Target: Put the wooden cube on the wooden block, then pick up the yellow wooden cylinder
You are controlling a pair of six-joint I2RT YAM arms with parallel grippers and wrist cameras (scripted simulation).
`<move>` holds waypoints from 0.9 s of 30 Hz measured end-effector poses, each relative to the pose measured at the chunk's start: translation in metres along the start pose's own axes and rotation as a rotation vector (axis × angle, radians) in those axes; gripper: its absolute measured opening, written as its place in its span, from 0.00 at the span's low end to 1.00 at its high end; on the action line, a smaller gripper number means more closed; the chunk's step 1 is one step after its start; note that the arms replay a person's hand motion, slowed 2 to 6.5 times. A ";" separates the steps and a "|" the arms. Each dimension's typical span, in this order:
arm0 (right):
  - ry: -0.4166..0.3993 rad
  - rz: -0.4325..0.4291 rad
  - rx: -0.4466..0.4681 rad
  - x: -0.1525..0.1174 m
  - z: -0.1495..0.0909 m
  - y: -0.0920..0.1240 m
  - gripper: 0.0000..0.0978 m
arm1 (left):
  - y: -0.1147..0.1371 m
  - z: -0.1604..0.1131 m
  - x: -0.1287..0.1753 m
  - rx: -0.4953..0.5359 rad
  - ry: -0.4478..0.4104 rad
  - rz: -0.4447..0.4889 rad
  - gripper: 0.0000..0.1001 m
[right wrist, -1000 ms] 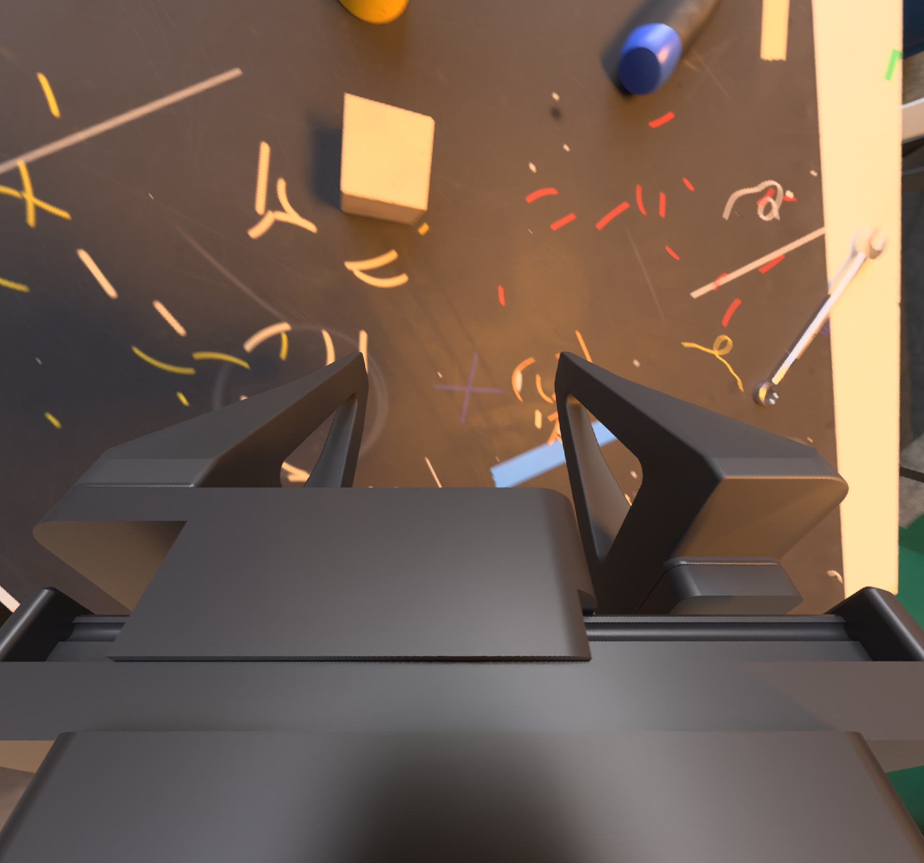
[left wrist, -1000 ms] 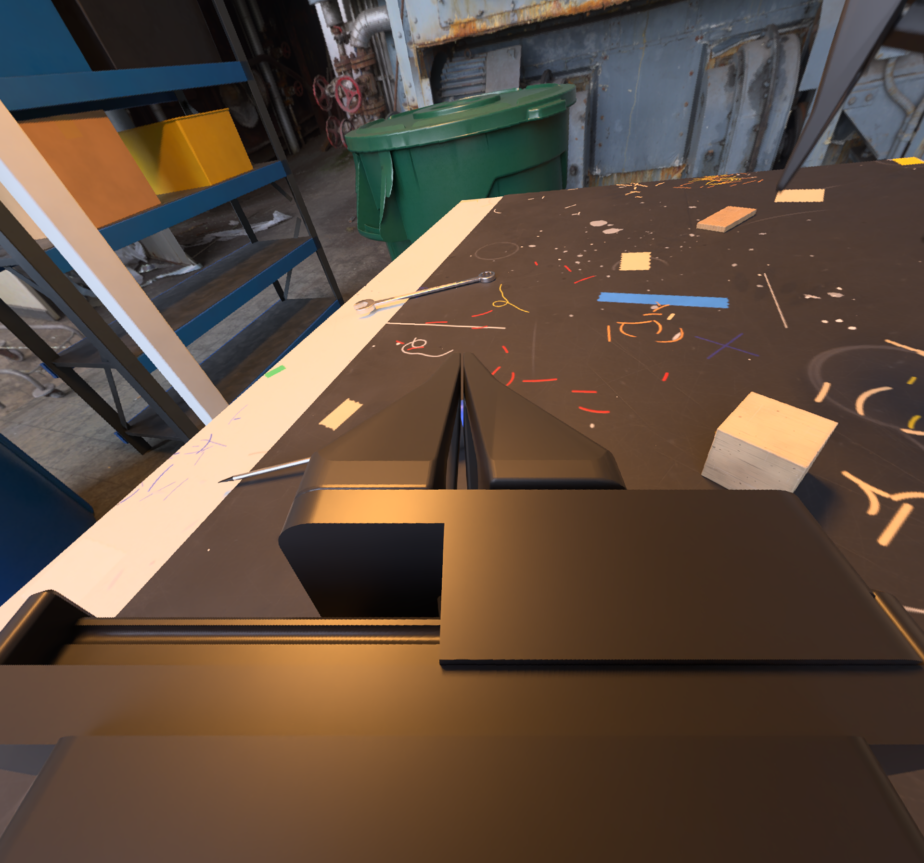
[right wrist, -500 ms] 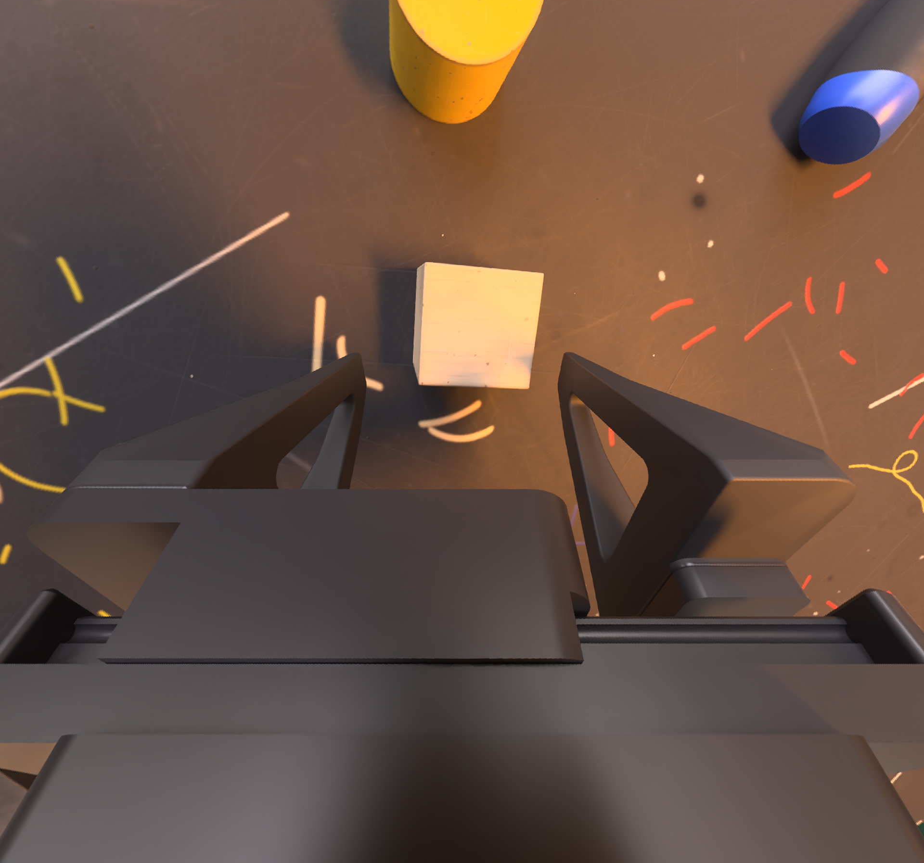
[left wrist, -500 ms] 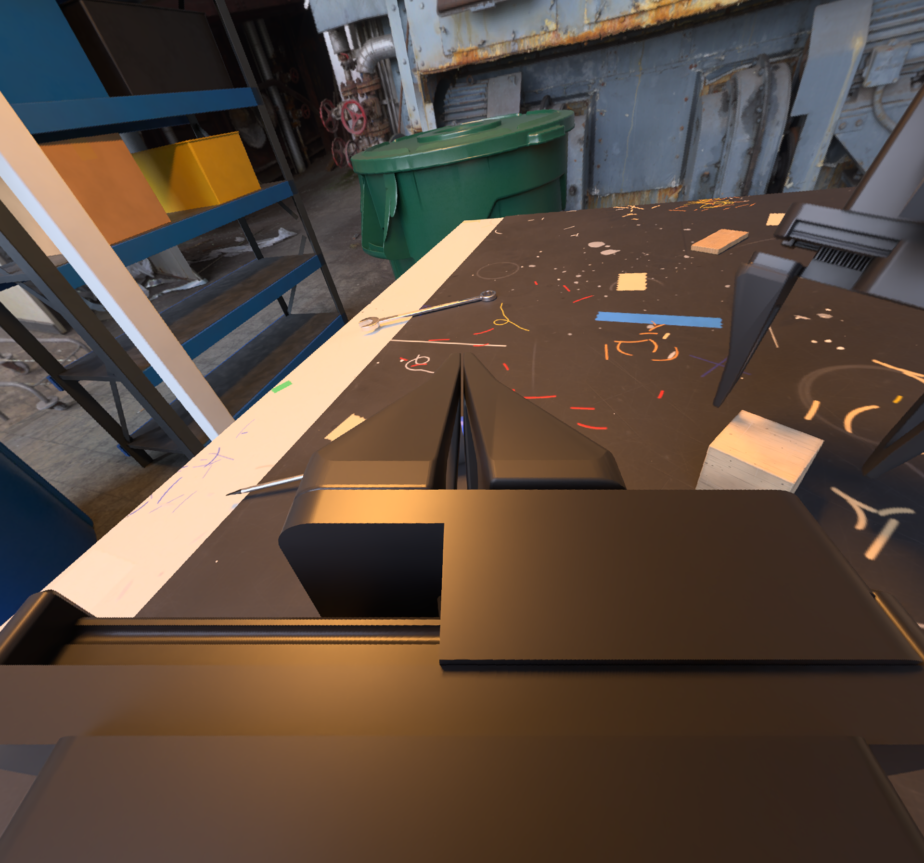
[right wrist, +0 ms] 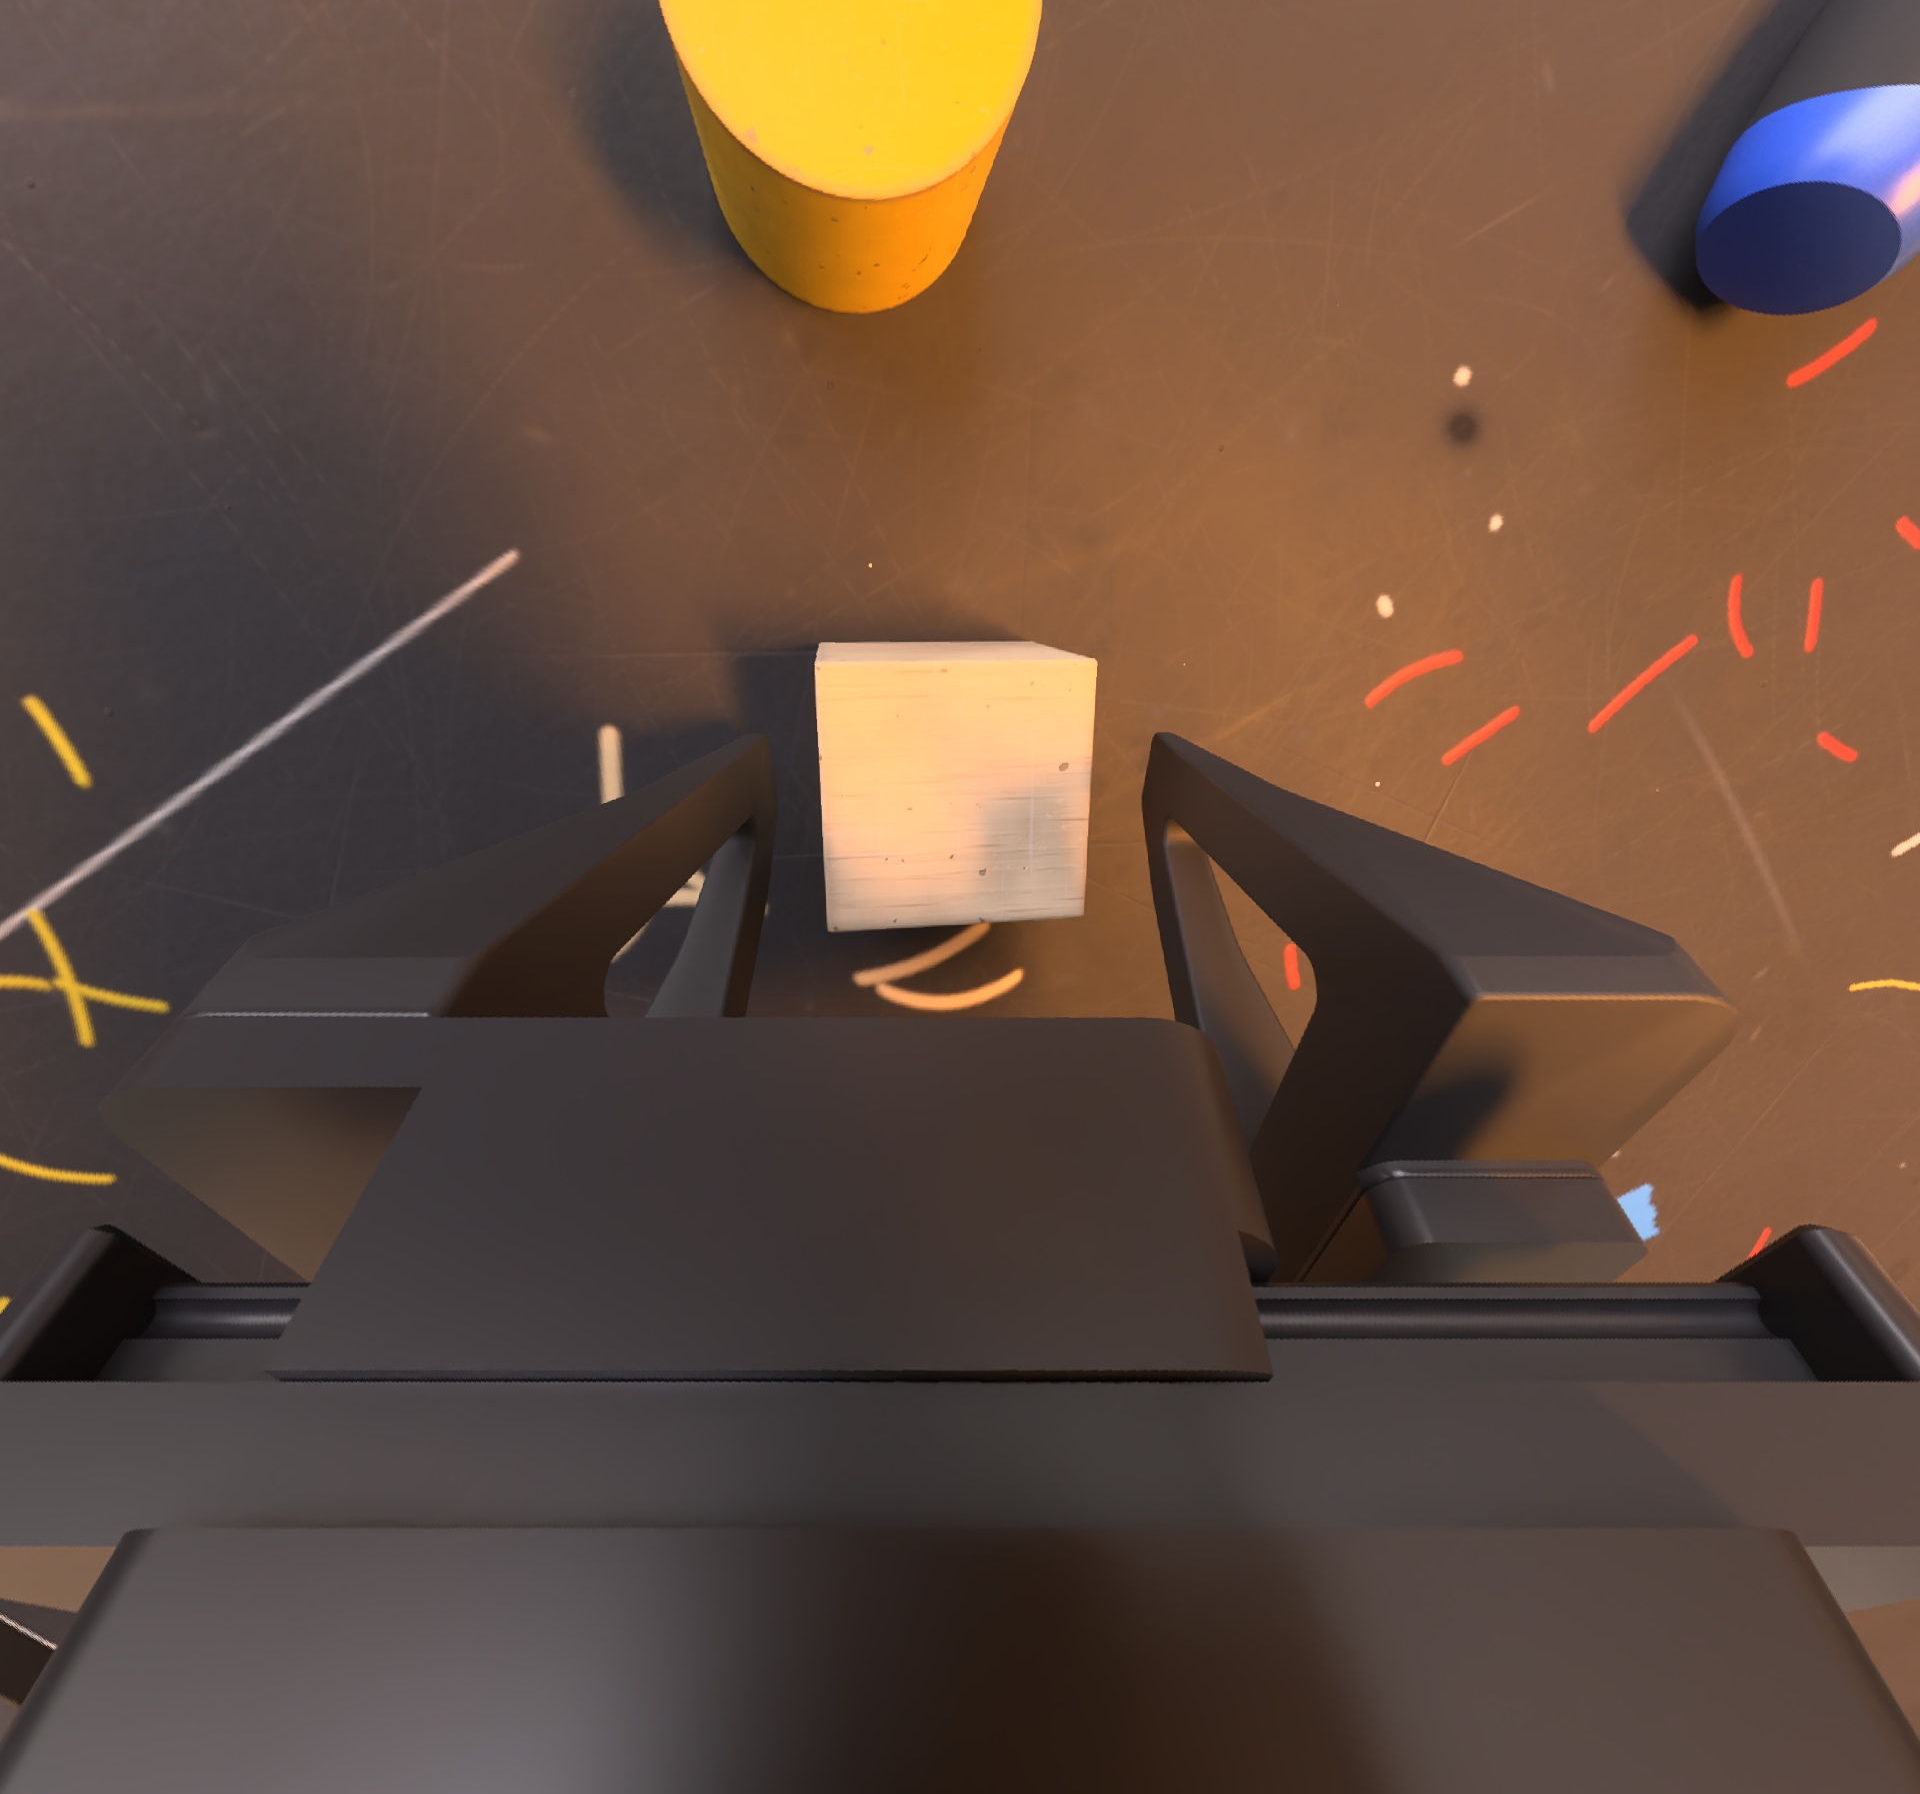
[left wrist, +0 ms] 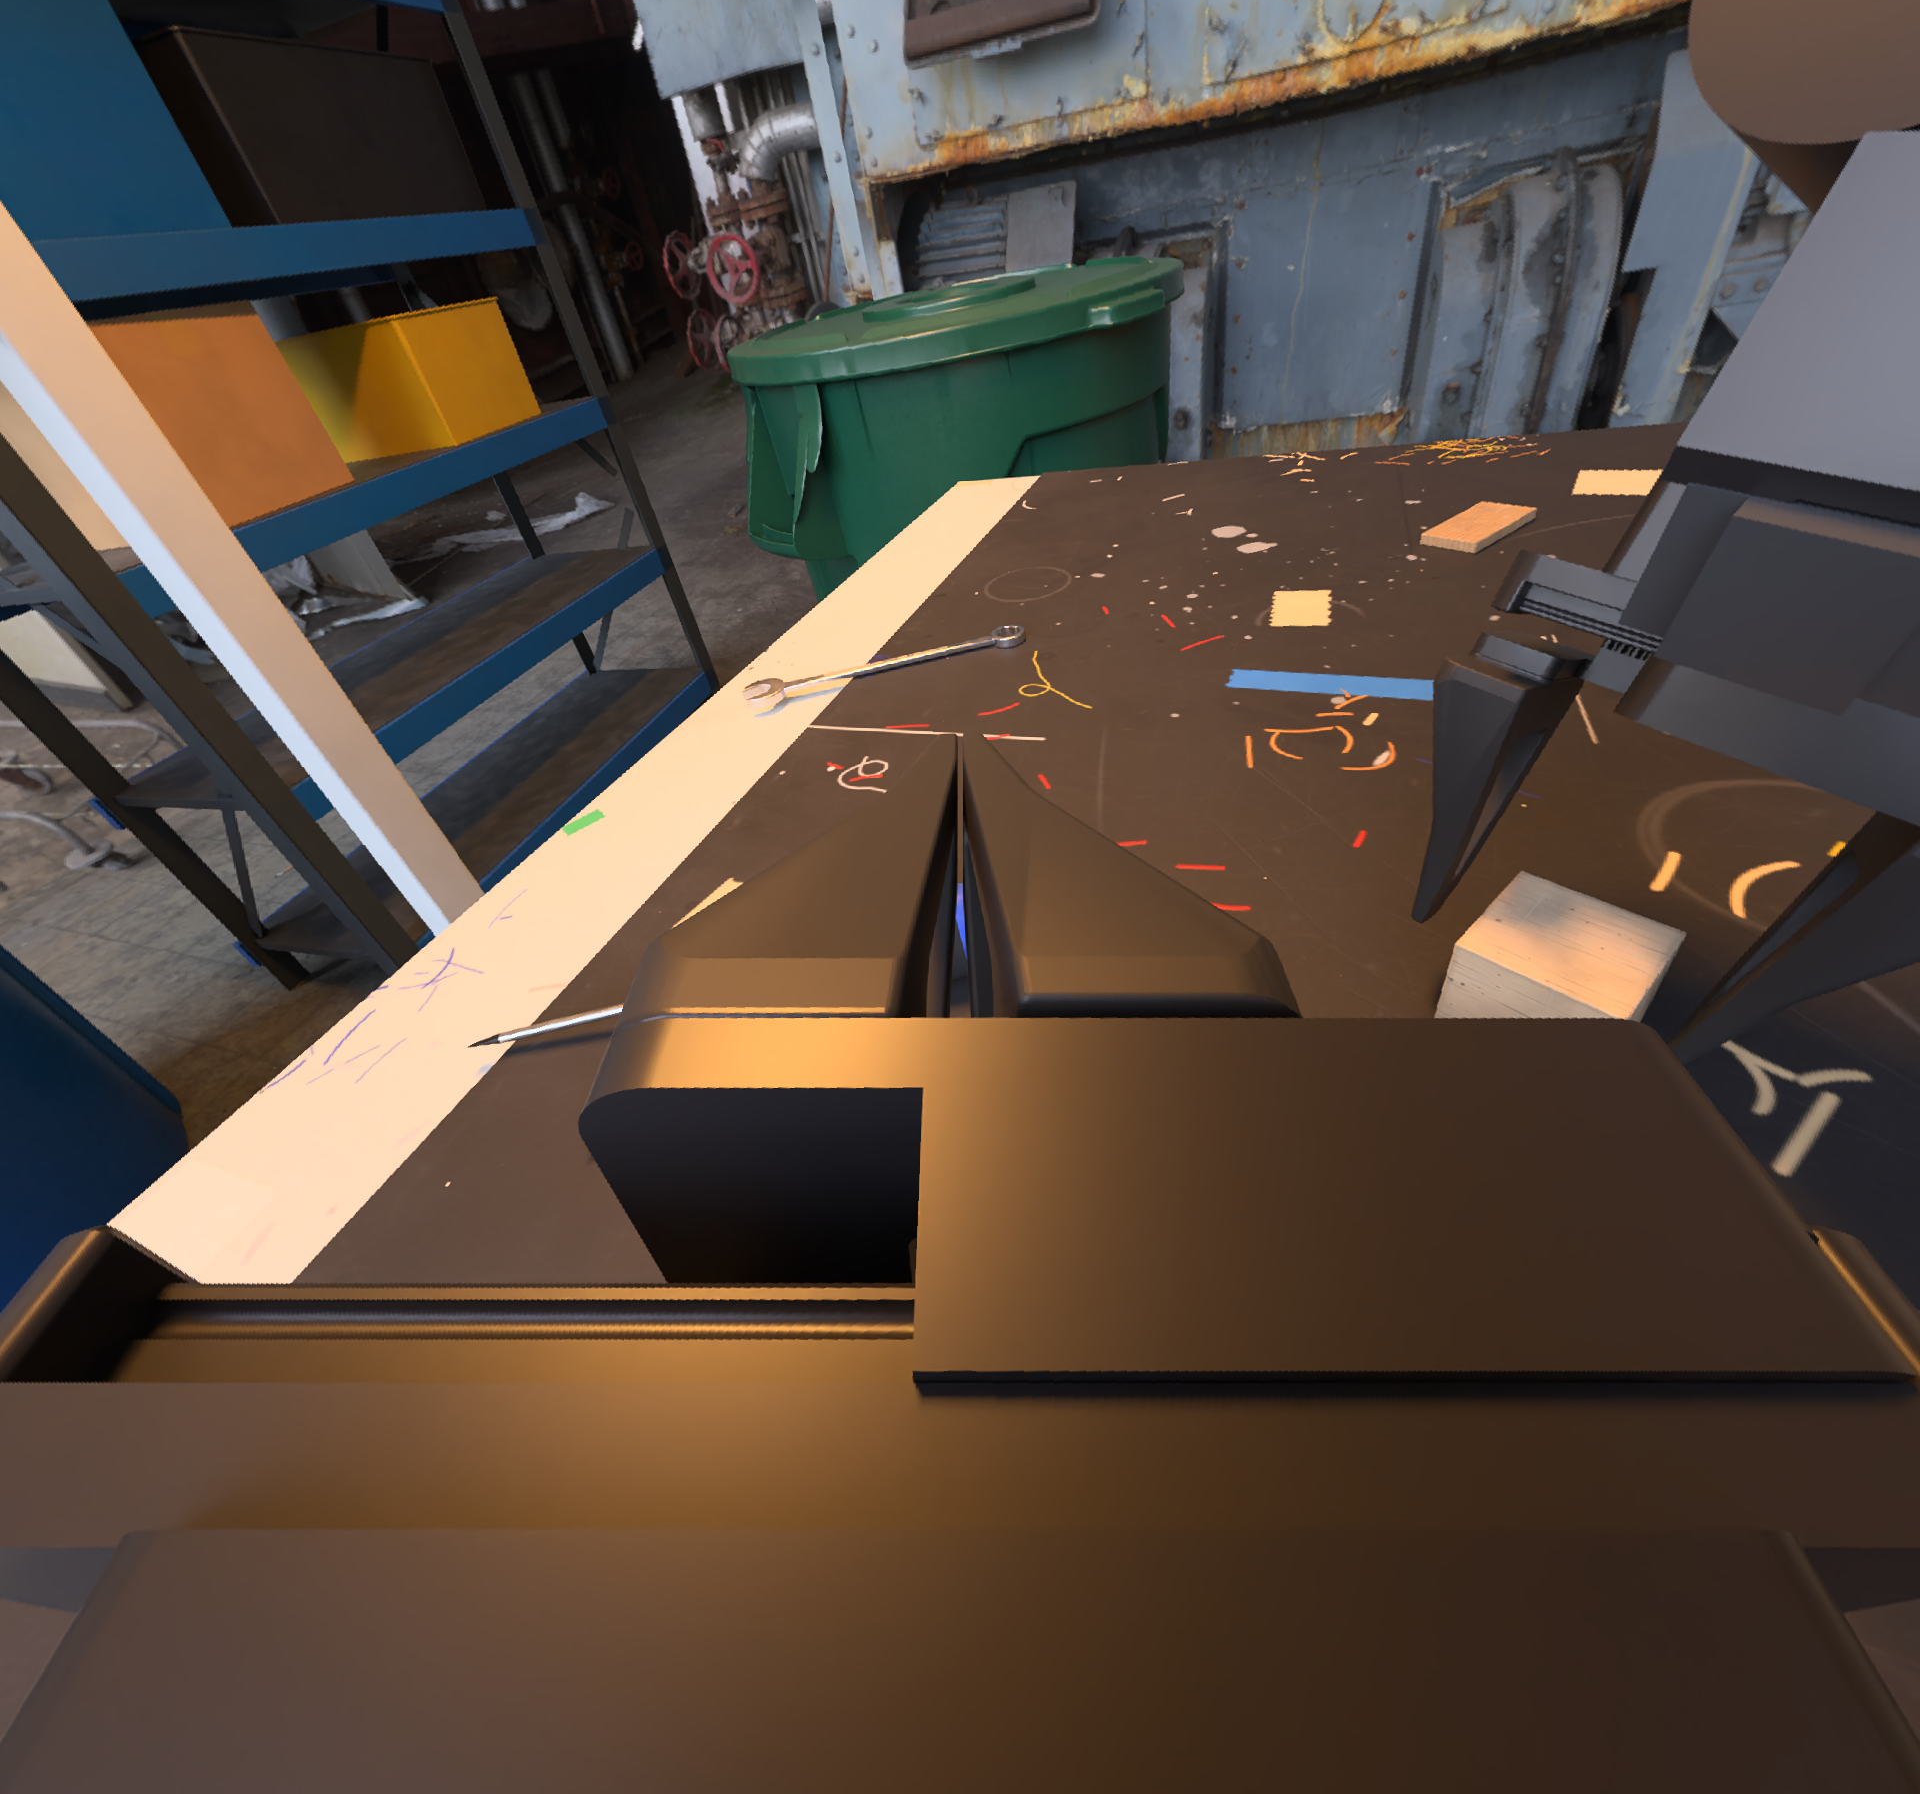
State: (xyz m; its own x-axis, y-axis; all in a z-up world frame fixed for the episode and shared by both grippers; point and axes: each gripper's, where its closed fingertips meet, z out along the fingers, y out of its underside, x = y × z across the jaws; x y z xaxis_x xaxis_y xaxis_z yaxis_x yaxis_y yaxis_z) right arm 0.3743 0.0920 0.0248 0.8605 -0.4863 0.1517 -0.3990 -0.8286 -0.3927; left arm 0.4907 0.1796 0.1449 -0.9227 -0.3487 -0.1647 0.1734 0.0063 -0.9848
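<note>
Right gripper spread wide, fingers straddling cube mid-surface, untouched, lined up for grasp. Cylinder upright beyond. Block toward far edge. Left gripper clenched, empty.

On the table: one pale cube at centre, one yellow cylinder at 12 o'clock, one blue screwdriver at 2 o'clock. The other view shows one flat block at 1 o'clock, one wrench, one green bin.
</note>
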 end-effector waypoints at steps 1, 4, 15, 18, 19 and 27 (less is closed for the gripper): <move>0.000 0.002 0.000 0.000 0.001 0.000 0.60 | 0.000 0.000 0.000 0.000 0.000 -0.001 0.01; -0.003 0.004 0.000 0.000 0.003 -0.001 0.56 | 0.001 0.000 0.000 0.000 0.000 -0.003 0.01; -0.009 0.004 0.008 -0.001 0.005 -0.003 0.42 | 0.002 0.000 0.000 -0.002 -0.001 -0.007 0.01; -0.010 0.004 0.016 -0.002 0.004 -0.003 0.42 | 0.002 0.000 0.000 -0.003 -0.001 -0.007 0.01; -0.010 0.005 0.021 -0.002 0.004 -0.004 0.42 | 0.002 0.000 0.000 -0.004 -0.001 -0.006 0.01; 0.017 -0.032 0.088 0.004 -0.023 -0.002 0.41 | 0.002 0.000 0.000 -0.003 -0.001 -0.004 0.01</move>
State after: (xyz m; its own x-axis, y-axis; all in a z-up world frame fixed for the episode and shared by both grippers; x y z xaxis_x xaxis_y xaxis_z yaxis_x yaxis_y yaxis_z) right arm 0.3712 0.0859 0.0470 0.8667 -0.4652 0.1803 -0.3413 -0.8165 -0.4657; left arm 0.4911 0.1799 0.1428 -0.9232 -0.3493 -0.1604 0.1683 0.0077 -0.9857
